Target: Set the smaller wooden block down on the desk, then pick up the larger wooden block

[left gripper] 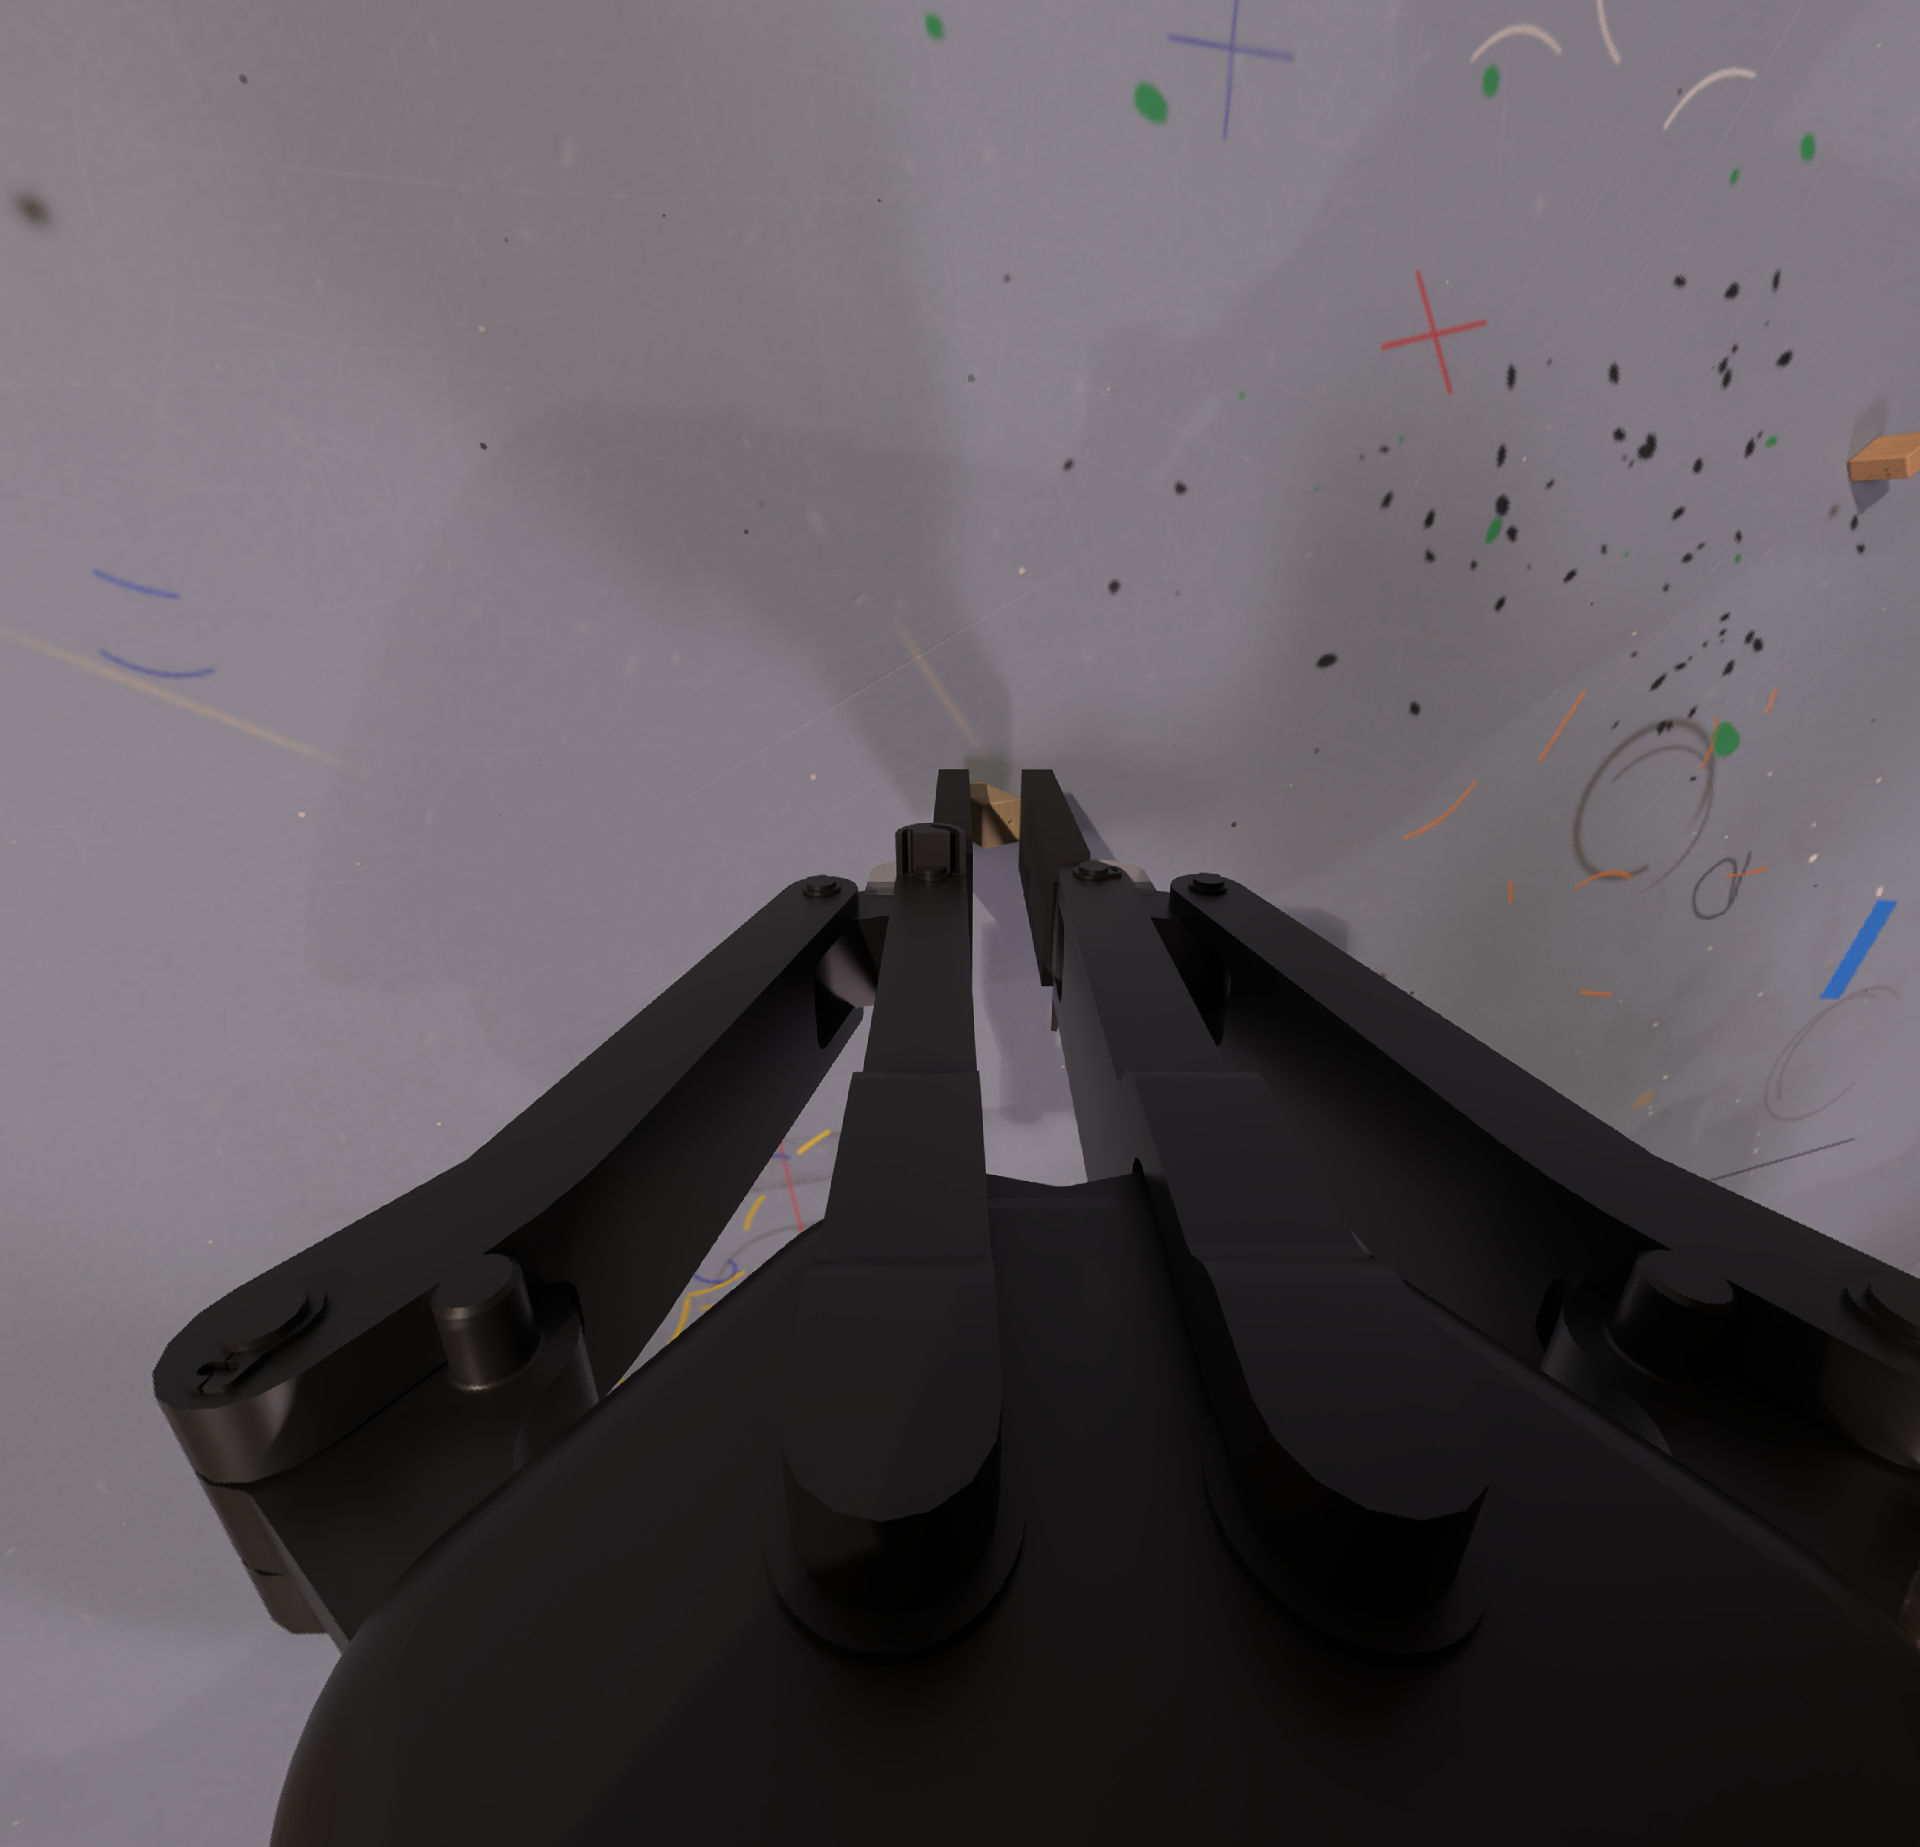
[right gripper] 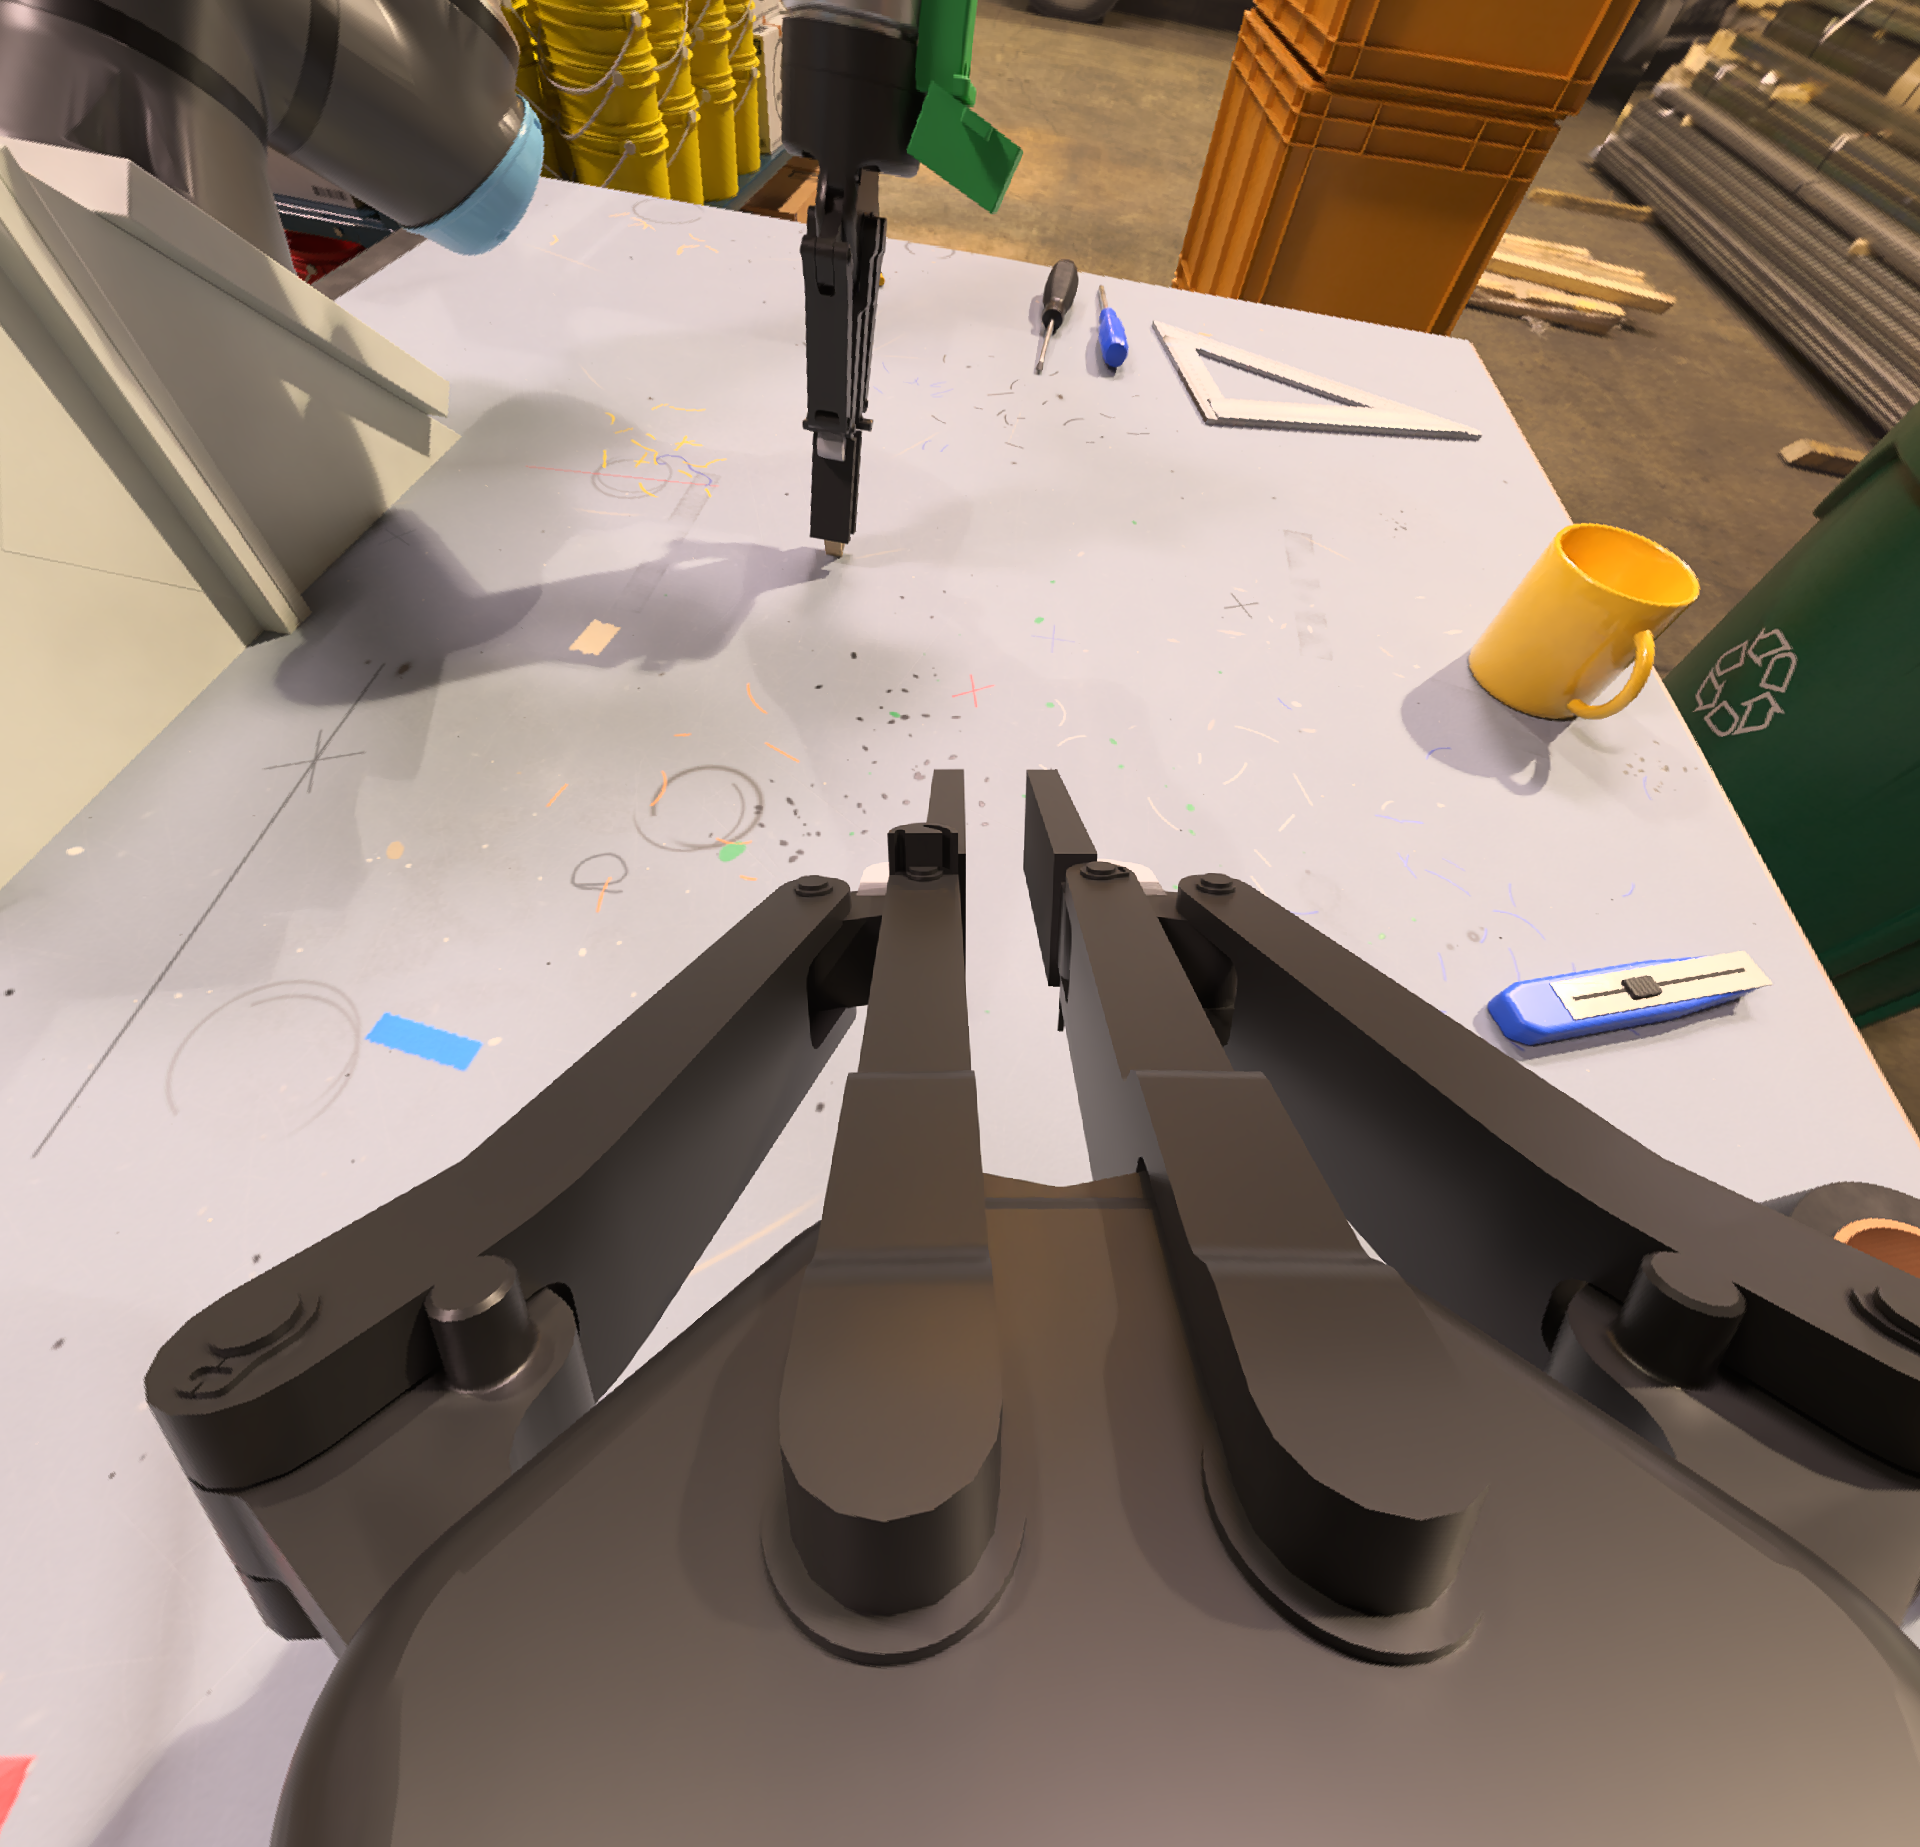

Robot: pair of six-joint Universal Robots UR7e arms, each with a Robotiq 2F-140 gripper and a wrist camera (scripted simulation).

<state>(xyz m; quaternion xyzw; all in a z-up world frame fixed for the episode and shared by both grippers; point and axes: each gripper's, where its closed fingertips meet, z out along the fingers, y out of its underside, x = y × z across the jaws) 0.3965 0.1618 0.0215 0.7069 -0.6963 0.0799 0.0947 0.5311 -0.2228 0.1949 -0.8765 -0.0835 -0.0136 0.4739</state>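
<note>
My left gripper [left gripper: 995,789] points down at the grey desk [left gripper: 520,447] and is shut on the smaller wooden block [left gripper: 995,815], a tan piece between its fingertips. In the right wrist view the left gripper [right gripper: 834,535] stands upright, and the block [right gripper: 834,548] is at the desk surface [right gripper: 1143,571] or just above it. The larger wooden block [left gripper: 1883,460] lies at the right edge of the left wrist view and is cut off by the frame. It does not show in the right wrist view. My right gripper [right gripper: 994,789] hovers above the desk with its fingers close together and nothing between them.
A yellow mug [right gripper: 1579,618] and a blue utility knife [right gripper: 1626,997] lie on the right. Two screwdrivers [right gripper: 1055,311] and a triangle ruler [right gripper: 1309,395] lie at the back. A pale mount [right gripper: 156,447] stands on the left. A green bin [right gripper: 1829,706] stands past the right edge.
</note>
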